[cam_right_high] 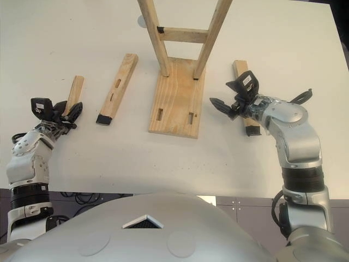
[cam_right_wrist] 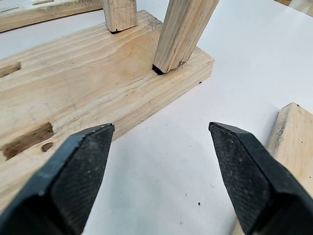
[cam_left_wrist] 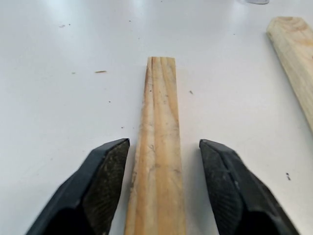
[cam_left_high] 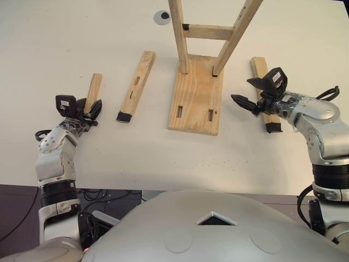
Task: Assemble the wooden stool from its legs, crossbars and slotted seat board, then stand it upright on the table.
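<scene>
Left hand (cam_left_wrist: 164,144): fingers spread, straddling the near end of the crossbar (cam_left_high: 94,90). The crossbar lies flat on the tabletop (cam_left_high: 65,43), well left of the seat board (cam_left_high: 196,103). Its long axis runs away from the robot, with the far end angled slightly toward the seat board. Centre the bar between the fingers, then close squarely across its width. Right hand (cam_left_high: 241,90): spread and empty, just right of the seat board.

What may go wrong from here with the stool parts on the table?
1. The left gripper is open around the near end of the short crossbar; gripped so close to the end, the bar may tilt or slip when lifted.
2. The right gripper is open between the seat board and a loose leg; a sideways move may push the board and shake the standing legs in their slots.
</scene>
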`<action>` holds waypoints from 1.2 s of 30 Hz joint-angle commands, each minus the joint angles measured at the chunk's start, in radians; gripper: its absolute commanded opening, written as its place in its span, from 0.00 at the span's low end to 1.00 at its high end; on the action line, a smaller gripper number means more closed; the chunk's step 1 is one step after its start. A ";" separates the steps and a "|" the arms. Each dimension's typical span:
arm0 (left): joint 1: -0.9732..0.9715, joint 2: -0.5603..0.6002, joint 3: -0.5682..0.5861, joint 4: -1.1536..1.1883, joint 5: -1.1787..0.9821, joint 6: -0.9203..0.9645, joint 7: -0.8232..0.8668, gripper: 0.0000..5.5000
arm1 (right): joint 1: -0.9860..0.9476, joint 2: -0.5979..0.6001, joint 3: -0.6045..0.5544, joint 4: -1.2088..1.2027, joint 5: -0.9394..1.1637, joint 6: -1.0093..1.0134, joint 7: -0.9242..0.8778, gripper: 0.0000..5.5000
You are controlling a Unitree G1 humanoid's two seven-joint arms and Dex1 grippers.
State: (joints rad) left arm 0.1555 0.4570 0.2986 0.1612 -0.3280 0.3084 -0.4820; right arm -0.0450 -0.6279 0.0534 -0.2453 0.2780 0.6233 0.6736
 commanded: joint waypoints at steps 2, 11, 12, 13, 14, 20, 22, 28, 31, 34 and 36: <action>0.059 -0.022 -0.032 0.120 0.035 0.004 -0.005 0.33 | -0.007 0.015 0.012 0.001 0.001 -0.008 0.005 0.65; -0.049 -0.016 -0.022 0.014 0.045 -0.231 0.035 0.23 | -0.062 0.129 -0.167 -0.077 0.293 0.083 0.008 0.65; -0.106 -0.026 -0.017 -0.075 0.015 -0.259 0.037 0.23 | -0.087 0.166 -0.226 -0.113 0.417 0.118 0.001 0.65; -0.175 -0.038 -0.030 -0.166 -0.009 -0.278 0.035 0.23 | -0.120 0.202 -0.273 -0.140 0.532 0.148 -0.026 0.65; -0.229 -0.046 -0.052 -0.234 -0.018 -0.287 0.031 0.23 | -0.148 0.230 -0.302 -0.151 0.616 0.168 -0.058 0.65; -0.427 -0.145 -0.296 -0.354 0.036 -0.388 -0.055 0.23 | -0.292 0.422 -0.299 -0.167 0.975 0.214 -0.364 0.65; -0.433 -0.174 -0.353 -0.365 0.038 -0.402 -0.082 0.23 | -0.320 0.461 -0.271 -0.155 0.995 0.205 -0.431 0.65; -0.418 -0.201 -0.429 -0.366 0.064 -0.462 -0.126 0.23 | -0.373 0.528 -0.238 -0.098 1.029 0.171 -0.546 0.65; -0.405 -0.209 -0.443 -0.363 0.081 -0.476 -0.121 0.23 | -0.400 0.549 -0.244 -0.065 1.081 0.155 -0.573 0.59; -0.398 -0.214 -0.447 -0.356 0.086 -0.484 -0.119 0.23 | -0.413 0.548 -0.254 -0.055 1.125 0.153 -0.592 0.50; -0.396 -0.218 -0.450 -0.356 0.089 -0.487 -0.116 0.23 | -0.413 0.538 -0.250 -0.050 1.132 0.157 -0.594 0.43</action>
State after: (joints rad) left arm -0.2426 0.2369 -0.1452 -0.1998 -0.2537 -0.1717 -0.5987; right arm -0.4403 -0.0877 -0.1957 -0.3060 1.3905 0.7813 0.0910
